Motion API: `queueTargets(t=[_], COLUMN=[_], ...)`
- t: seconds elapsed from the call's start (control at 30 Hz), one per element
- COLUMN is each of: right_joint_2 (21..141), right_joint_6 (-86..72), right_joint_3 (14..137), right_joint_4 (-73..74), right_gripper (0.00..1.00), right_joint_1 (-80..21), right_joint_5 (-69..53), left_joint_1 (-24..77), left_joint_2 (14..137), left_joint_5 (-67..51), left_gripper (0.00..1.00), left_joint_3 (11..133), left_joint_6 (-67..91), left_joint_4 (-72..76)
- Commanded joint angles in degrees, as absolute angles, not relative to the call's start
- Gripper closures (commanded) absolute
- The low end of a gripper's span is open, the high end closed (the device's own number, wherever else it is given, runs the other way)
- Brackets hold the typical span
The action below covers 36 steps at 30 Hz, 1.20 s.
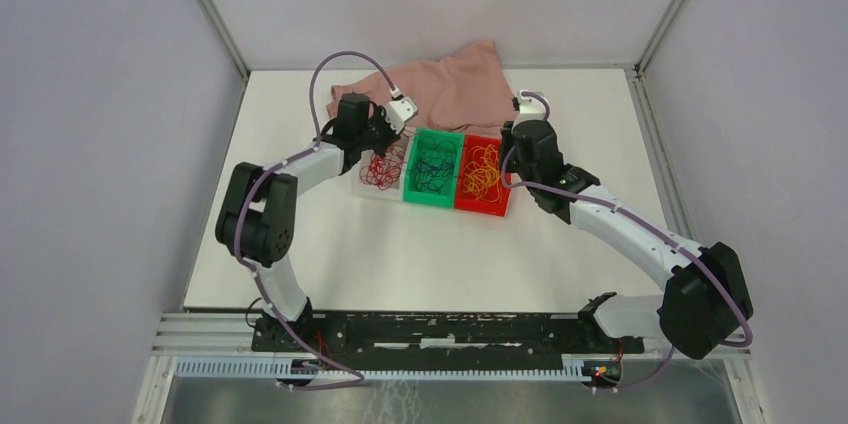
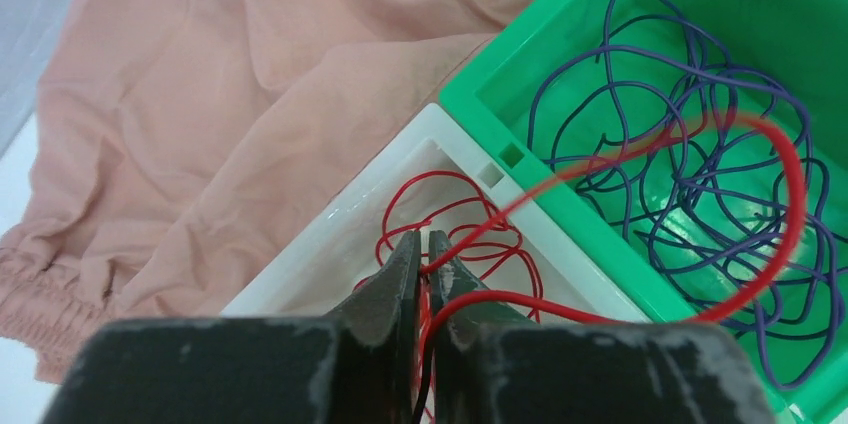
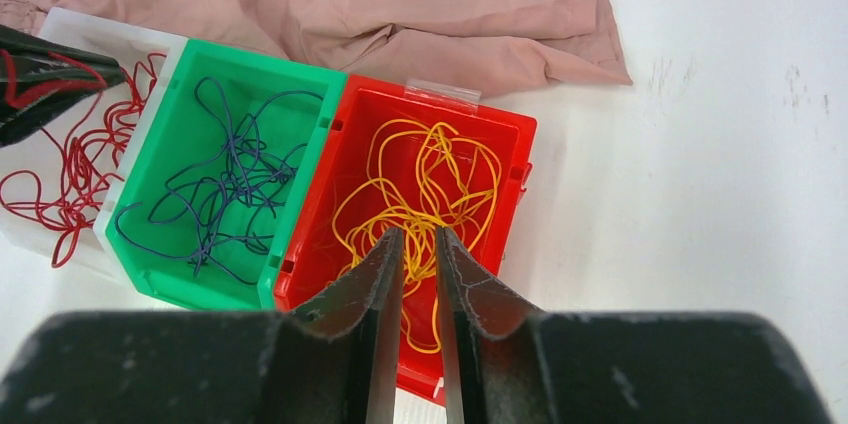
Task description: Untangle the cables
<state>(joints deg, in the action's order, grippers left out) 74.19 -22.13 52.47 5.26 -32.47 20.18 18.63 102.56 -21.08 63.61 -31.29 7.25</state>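
The cables lie sorted by colour in three bins set side by side. Red cables (image 1: pixel 381 170) fill the white bin (image 2: pixel 330 234), purple cables (image 3: pixel 225 184) the green bin (image 1: pixel 412 192), and yellow cables (image 3: pixel 430 184) the red bin (image 3: pixel 505 129). My left gripper (image 2: pixel 425 237) hangs over the white bin, shut on one red cable (image 2: pixel 795 194). That cable arcs out over the green bin and back to the jaws. My right gripper (image 3: pixel 420 232) hovers over the red bin's far right corner. Its jaws stand a narrow gap apart with nothing between them.
A crumpled pink cloth (image 1: pixel 450 84) lies just behind the bins and touches their far edges. White table (image 1: pixel 400 254) stretches in front of the bins and to their right. Grey walls close in the table at the back and on both sides.
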Motion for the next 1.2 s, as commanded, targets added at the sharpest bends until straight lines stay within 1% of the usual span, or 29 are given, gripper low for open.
queueTargets(t=[0.0,0.03,0.13,0.17,0.33,0.43,0.47,0.53,0.6,0.67,0.7,0.77,0.87,0.93,1.07,1.17], right_joint_2=[73.74,73.60,73.15,73.08,72.74,72.70,72.75,72.86,72.86,72.99,72.95,72.95,72.95,73.07,73.08,72.96], right_joint_6=[-21.97,-21.86,-21.41,-21.21,-20.81,-20.52,-20.47,-20.48,-20.68,-20.93,-20.99,-21.06,-21.21,-21.13,-20.74,-20.59], right_joint_3=[55.08,55.17,55.57,55.83,56.59,56.93,57.07,57.28,57.23,57.22,57.22,57.09,56.96,56.96,56.98,56.91], right_joint_4=[4.76,5.01,5.51,5.68,6.19,6.62,6.82,7.04,7.03,7.04,7.03,7.03,7.10,7.15,7.42,7.56], right_gripper=[0.76,0.76,0.76,0.76,0.76,0.76,0.76,0.76,0.76,0.76,0.76,0.76,0.76,0.76,0.77,0.79], right_joint_1=[-32.08,-32.06,-31.87,-31.80,-31.65,-31.60,-31.61,-31.58,-31.61,-31.62,-31.63,-31.61,-31.56,-31.61,-31.63,-31.61], right_joint_5=[21.51,21.57,21.44,21.40,20.71,20.42,20.27,19.93,19.42,19.10,19.01,18.91,18.77,18.74,18.93,18.92], left_joint_1=[18.92,18.83,18.00,17.49,14.90,13.75,13.38,12.67,12.33,12.31,12.37,12.85,13.13,13.11,13.12,13.07], left_joint_2=[104.28,104.32,104.08,103.80,101.70,101.31,101.40,101.87,102.27,102.74,103.12,104.17,106.31,108.09,110.19,111.33], left_joint_5=[-21.09,-21.62,-24.31,-25.80,-30.99,-33.81,-34.56,-36.66,-38.89,-41.02,-41.68,-40.87,-39.71,-39.93,-40.73,-39.80], left_gripper=[0.76,0.68,0.54,0.46,0.29,0.19,0.18,0.17,0.19,0.26,0.33,0.42,0.49,0.51,0.51,0.52], left_joint_3=[69.50,70.87,75.63,76.81,80.13,82.52,83.53,85.50,87.42,88.89,89.45,89.83,90.46,91.61,91.95,91.69], left_joint_6=[-33.32,-33.27,-32.61,-32.58,-36.20,-42.24,-45.00,-47.37,-47.10,-44.37,-43.32,-42.98,-43.07,-43.19,-46.51,-48.77], left_joint_4=[1.97,-0.82,-8.32,-10.27,-17.93,-26.46,-29.66,-34.49,-36.30,-34.64,-33.69,-31.54,-29.38,-30.22,-32.95,-33.60])
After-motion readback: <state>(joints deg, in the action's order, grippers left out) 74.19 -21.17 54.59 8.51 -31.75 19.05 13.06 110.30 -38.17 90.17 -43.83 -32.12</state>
